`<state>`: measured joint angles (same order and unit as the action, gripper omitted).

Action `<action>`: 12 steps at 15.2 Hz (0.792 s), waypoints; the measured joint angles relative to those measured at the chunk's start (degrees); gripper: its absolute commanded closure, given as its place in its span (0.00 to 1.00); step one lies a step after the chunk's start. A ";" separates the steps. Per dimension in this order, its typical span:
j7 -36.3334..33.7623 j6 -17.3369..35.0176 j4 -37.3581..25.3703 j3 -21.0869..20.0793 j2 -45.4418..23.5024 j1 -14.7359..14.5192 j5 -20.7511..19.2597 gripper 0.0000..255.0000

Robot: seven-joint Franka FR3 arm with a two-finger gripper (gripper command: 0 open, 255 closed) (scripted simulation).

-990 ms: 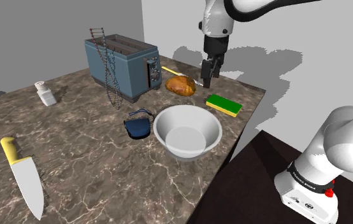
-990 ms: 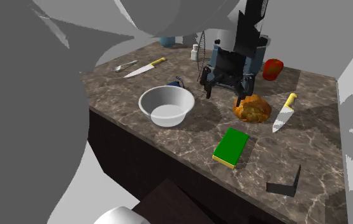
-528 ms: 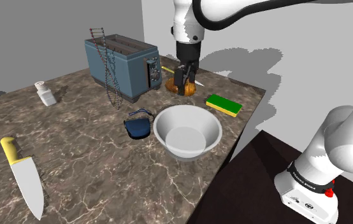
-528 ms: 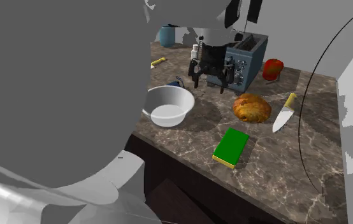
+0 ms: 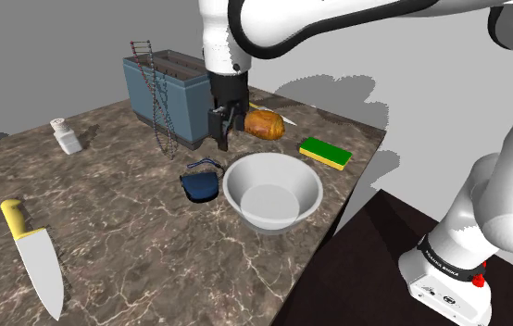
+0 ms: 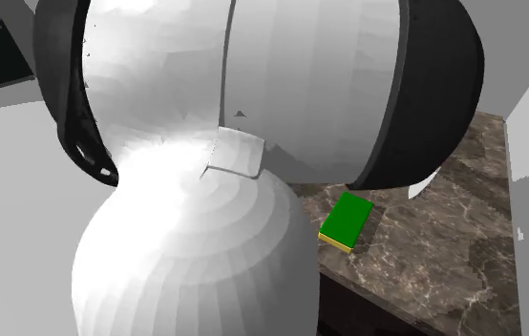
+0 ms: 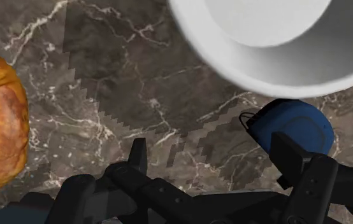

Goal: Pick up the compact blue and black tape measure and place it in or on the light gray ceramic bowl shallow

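The blue and black tape measure [image 5: 199, 186] lies on the marble counter, touching nothing, just left of the light grey bowl [image 5: 273, 191] in the shoulder view. My gripper [image 5: 221, 139] hangs above the counter in front of the toaster, behind the tape measure and clear of it. In the wrist view the fingers [image 7: 137, 156] stand apart with bare counter between them, so the gripper [image 7: 212, 156] is open. There the tape measure [image 7: 294, 124] sits by one fingertip, partly hidden by it, with the bowl's rim [image 7: 264, 75] beyond.
A blue-grey toaster [image 5: 176, 95] with a wire rack [image 5: 159, 104] against it stands at the back. A brown bread roll [image 5: 265, 123] and green sponge [image 5: 325, 153] lie behind the bowl. A salt shaker [image 5: 65, 136] and yellow-handled knife [image 5: 38, 262] lie left. My arm blocks the second exterior view beside the sponge [image 6: 347, 220].
My arm has swung to the shoulder view's left, from above the bread roll to in front of the toaster. It now covers most of the second exterior view.
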<state>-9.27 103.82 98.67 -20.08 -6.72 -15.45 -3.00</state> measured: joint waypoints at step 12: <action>-3.49 2.36 -10.69 -1.89 -12.70 -5.05 -5.08 0.00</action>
<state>-12.76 106.18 87.98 -21.97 -19.41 -20.50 -8.07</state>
